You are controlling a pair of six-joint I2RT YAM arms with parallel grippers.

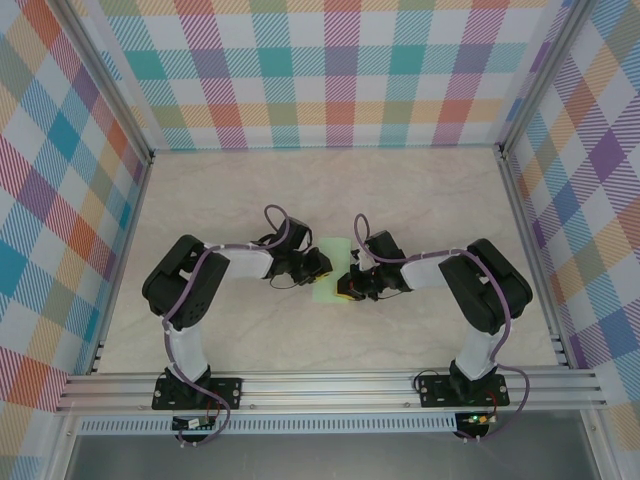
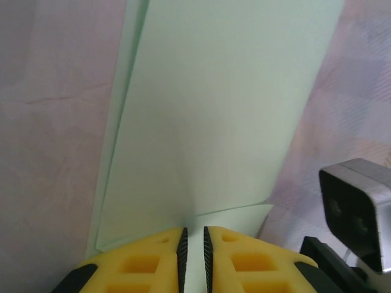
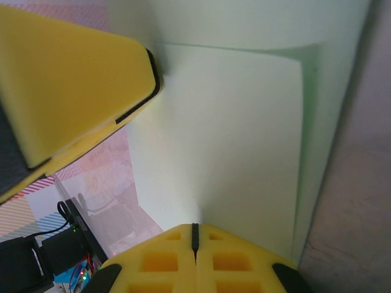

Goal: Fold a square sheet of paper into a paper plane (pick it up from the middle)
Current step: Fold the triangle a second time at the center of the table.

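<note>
Two sets of fingers are at the square sheet of paper (image 2: 214, 122): left fingers (image 2: 153, 262) are hovering just over one edge w/ a slim gap, right fingers (image 3: 165, 262) are clenching tight on another. It's lying under them on mid-counter (image 1: 300, 190), partly doubled. It's looking feather-light, floppy and crease-prone, so light edge grips near the fold are prob. safest.

The top camera looks down from 6 o'clock; both wrist cameras face, very near, the same square sheet of paper (image 2: 208, 110).

Black-white arms (image 1: 240, 262) — purple cables (image 1: 278, 222), yellow end effectors (image 2: 193, 235) (image 3: 195, 229)
</note>
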